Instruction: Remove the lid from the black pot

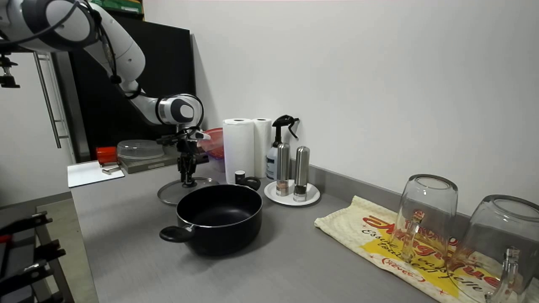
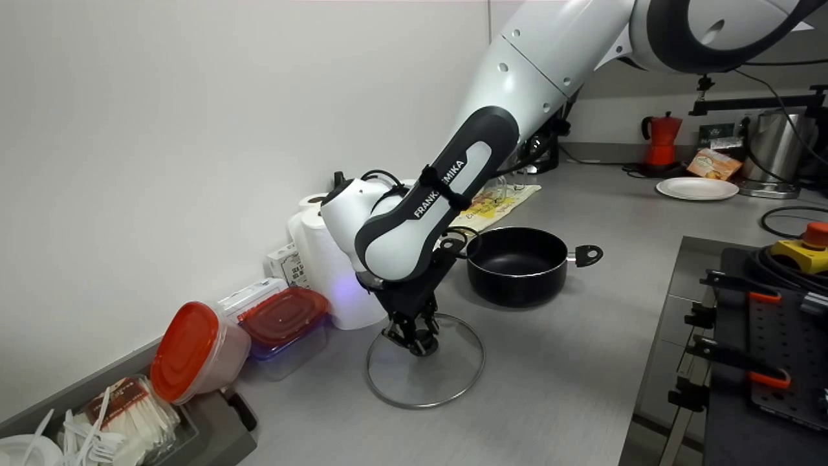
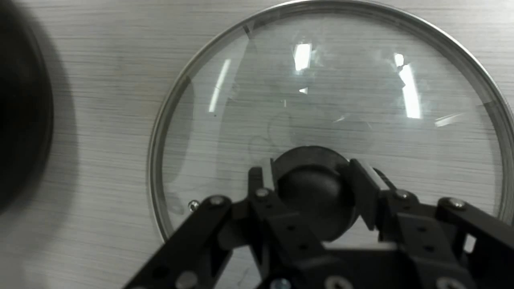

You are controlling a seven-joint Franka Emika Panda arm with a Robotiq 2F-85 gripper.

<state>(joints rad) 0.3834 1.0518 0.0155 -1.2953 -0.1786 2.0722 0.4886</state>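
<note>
The lid is clear glass with a steel rim and a black knob. It lies flat on the counter beside the pot, in both exterior views [image 1: 168, 194] [image 2: 449, 369], and fills much of the wrist view [image 3: 341, 100]. The black pot stands uncovered and empty in both exterior views [image 1: 223, 240] [image 2: 517, 281]; its dark edge shows at the left of the wrist view [image 3: 20, 112]. My gripper [image 3: 312, 164] points down over the lid, with its fingers against both sides of the knob. It also shows in both exterior views [image 1: 188, 182] [image 2: 414, 336].
Paper towel rolls [image 1: 238, 151] stand by the wall behind the pot. A white plate [image 1: 271, 197] holds two metal mills, near a spray bottle [image 1: 271, 162]. Glass mugs [image 1: 425, 219] stand on a printed cloth [image 1: 353, 214]. Plastic containers [image 2: 200, 353] sit along the wall past the lid.
</note>
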